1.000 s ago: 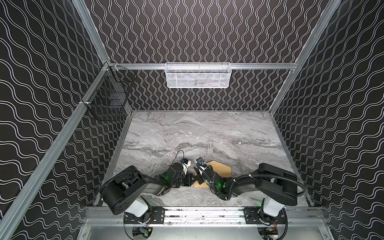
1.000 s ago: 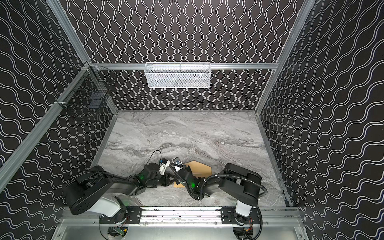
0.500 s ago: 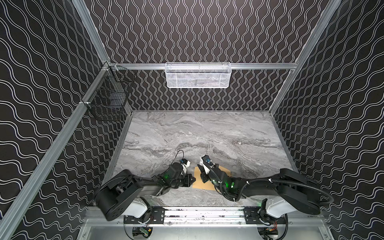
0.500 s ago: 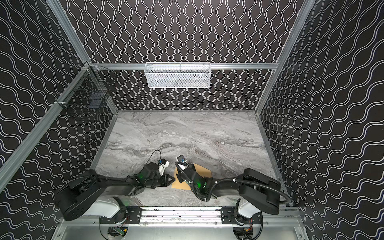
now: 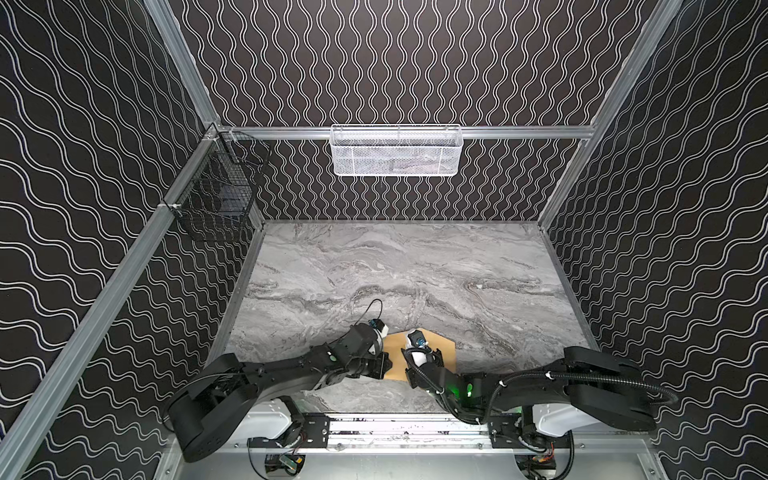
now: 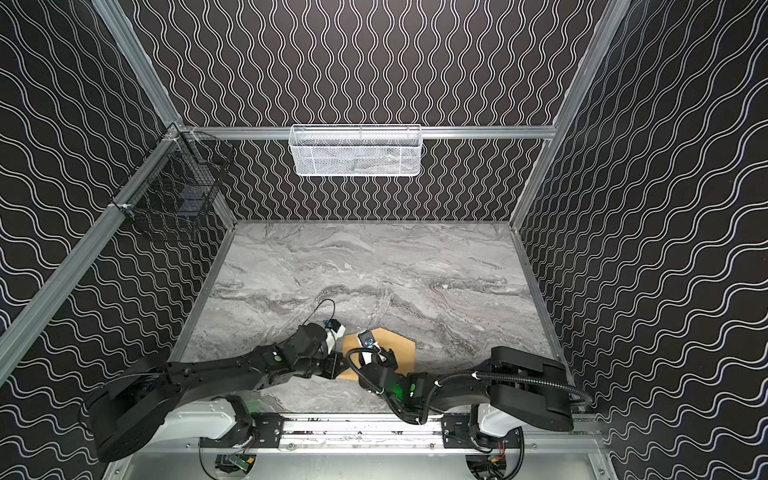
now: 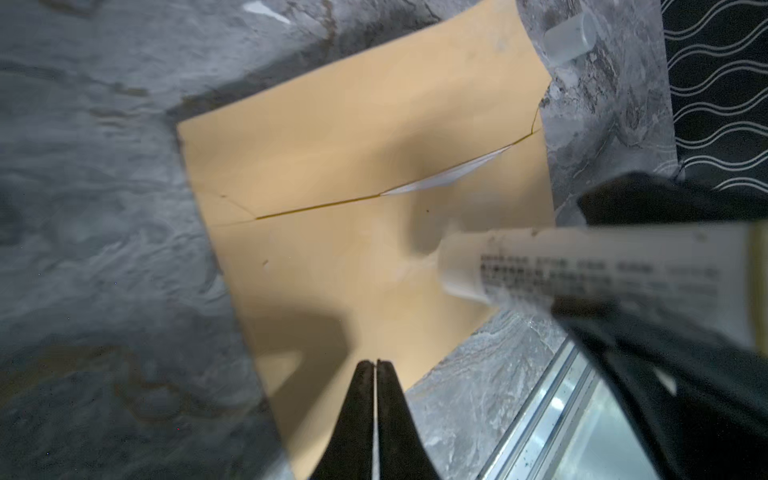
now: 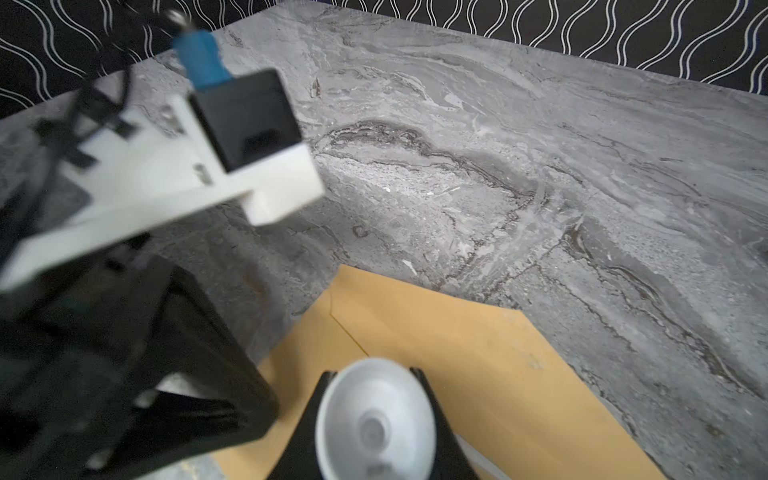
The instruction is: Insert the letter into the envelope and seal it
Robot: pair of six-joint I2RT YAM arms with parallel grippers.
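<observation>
The tan envelope lies flat near the table's front edge, its flap folded open away from the pocket. A thin white sliver of the letter shows at the pocket's mouth. My right gripper is shut on a white glue stick, seen end-on as the stick, whose tip is held above the envelope. My left gripper is shut and holds nothing, hovering over the envelope's left edge.
A small clear cap lies on the marble table just beyond the envelope. A white mesh basket hangs on the back wall and a black wire basket at the left. The front rail runs close behind the arms.
Both arms have stretched out flatter. The right gripper with the glue stick has moved toward the front edge over the envelope, and more of the envelope shows.
</observation>
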